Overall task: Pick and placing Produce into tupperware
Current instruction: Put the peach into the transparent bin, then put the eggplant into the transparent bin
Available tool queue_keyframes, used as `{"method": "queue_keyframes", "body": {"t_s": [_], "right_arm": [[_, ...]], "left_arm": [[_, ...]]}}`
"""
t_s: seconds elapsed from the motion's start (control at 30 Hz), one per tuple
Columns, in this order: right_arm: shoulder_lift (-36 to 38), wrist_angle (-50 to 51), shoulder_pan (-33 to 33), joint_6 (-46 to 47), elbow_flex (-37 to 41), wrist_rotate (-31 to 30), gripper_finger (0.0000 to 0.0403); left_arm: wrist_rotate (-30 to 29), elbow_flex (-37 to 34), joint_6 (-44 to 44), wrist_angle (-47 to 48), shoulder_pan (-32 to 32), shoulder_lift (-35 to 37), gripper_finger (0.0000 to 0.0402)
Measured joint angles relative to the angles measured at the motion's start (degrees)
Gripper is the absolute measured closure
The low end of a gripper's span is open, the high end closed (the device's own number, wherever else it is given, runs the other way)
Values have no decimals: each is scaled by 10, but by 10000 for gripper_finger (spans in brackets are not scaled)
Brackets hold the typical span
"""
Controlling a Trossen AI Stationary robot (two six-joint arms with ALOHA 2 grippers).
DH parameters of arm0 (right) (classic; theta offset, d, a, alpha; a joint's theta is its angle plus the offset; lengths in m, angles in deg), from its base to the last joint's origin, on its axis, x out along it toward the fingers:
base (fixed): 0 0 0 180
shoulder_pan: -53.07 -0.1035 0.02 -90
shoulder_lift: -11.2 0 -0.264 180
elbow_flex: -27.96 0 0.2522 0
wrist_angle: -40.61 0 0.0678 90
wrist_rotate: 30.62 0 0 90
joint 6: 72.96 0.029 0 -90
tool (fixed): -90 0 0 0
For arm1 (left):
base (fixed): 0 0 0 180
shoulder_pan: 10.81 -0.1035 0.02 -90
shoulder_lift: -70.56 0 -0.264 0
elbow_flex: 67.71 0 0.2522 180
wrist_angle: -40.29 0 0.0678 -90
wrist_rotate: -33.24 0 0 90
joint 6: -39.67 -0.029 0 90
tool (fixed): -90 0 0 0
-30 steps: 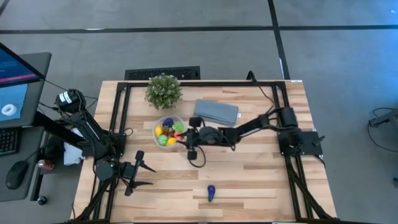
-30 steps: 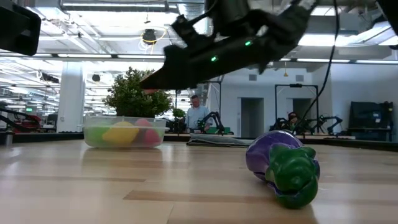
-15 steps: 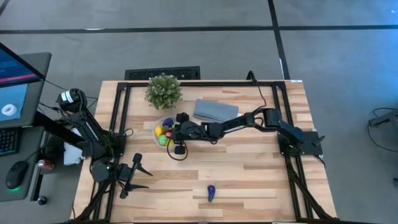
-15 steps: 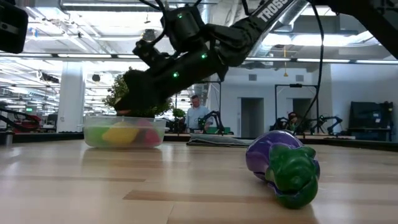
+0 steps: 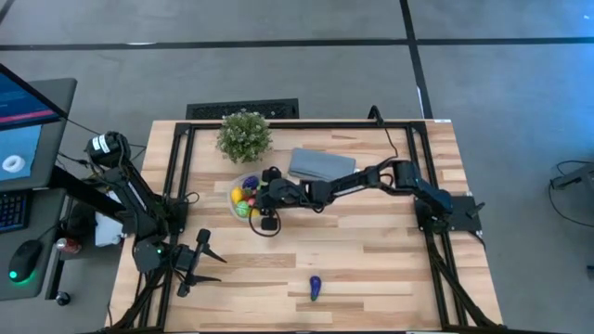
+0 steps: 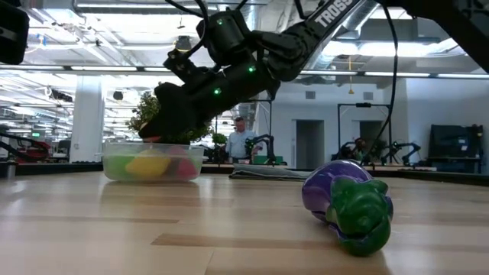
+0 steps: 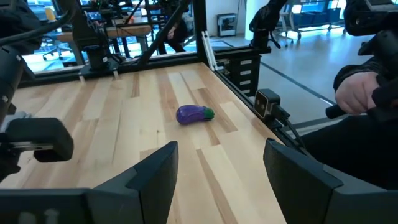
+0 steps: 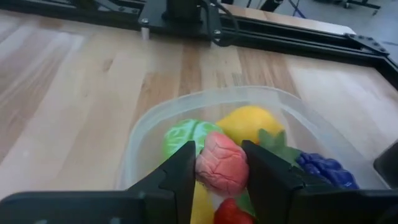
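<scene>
Over the clear tupperware (image 8: 298, 118) of toy produce, the right tool (image 8: 219, 168) pinches a pink ridged toy fruit (image 8: 222, 163) by its sides; it looks light, hard and slick, so the purple toy eggplant (image 5: 316, 287), alone on the surface, probably wants a mid-body grip.

The right arm stretches from its base at three o'clock toward nine, its tool (image 5: 257, 199) tipped downward with fingers (image 8: 180, 177) pinched on a pink lumpy piece. The left arm sits folded at eight o'clock, its tool (image 5: 206, 259) spread wide, gripping nothing.
</scene>
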Motion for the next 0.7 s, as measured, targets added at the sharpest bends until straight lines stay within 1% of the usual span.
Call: {"method": "queue_keyframes", "body": {"t_s": [0.23, 0.43, 0.6, 0.7], "right_arm": [[0, -2, 1, 3, 0, 0, 212], [1, -2, 0, 1, 0, -1, 176], [25, 18, -17, -18, -1, -3, 169], [49, 70, -26, -21, 0, -3, 169]], "left_arm": [[0, 0, 0, 0, 0, 0, 175], [-12, 0, 0, 0, 0, 0, 175], [-13, 0, 0, 3, 0, 0, 175], [-13, 0, 0, 5, 0, 0, 175]]}}
